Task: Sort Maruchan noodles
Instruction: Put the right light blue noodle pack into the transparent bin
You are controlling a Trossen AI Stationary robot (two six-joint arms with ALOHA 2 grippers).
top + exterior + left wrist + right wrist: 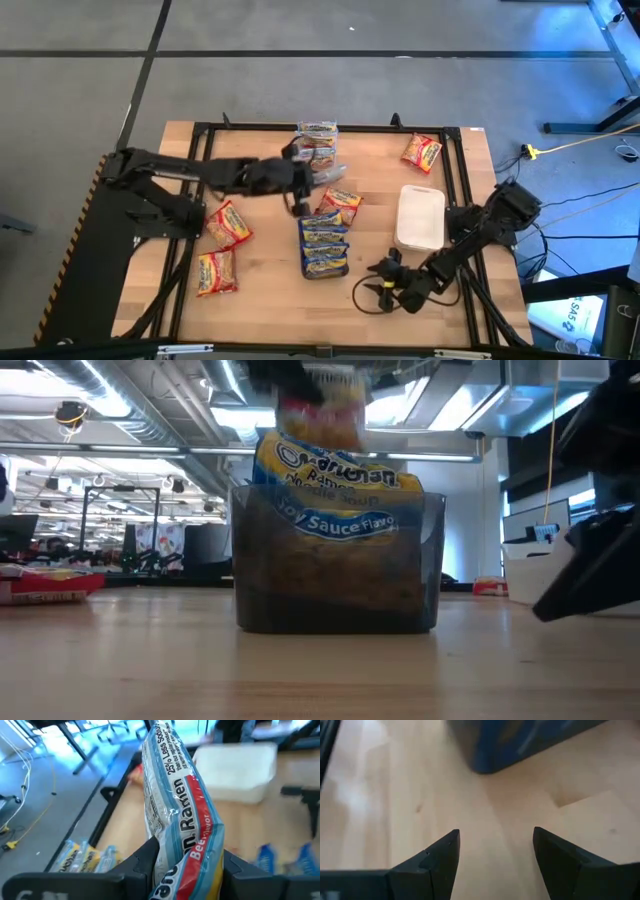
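Overhead, ceiling lights [100, 405] glow above the wooden table [260, 280].

A tub [325, 245] packed with noodle packets [324, 232] is set near the middle of the table [270, 290]. Just to its right a tray [421, 217] is placed, with a single packet [421, 152] beyond it at the far right. Two packets [222, 248] are laid to the tub's left. A stack [316, 139] is found at the far edge. One packet [180, 815] is held above the table in the left gripper [312, 182], between stack and tub. The right gripper [385, 285] is parked near the tub's right.
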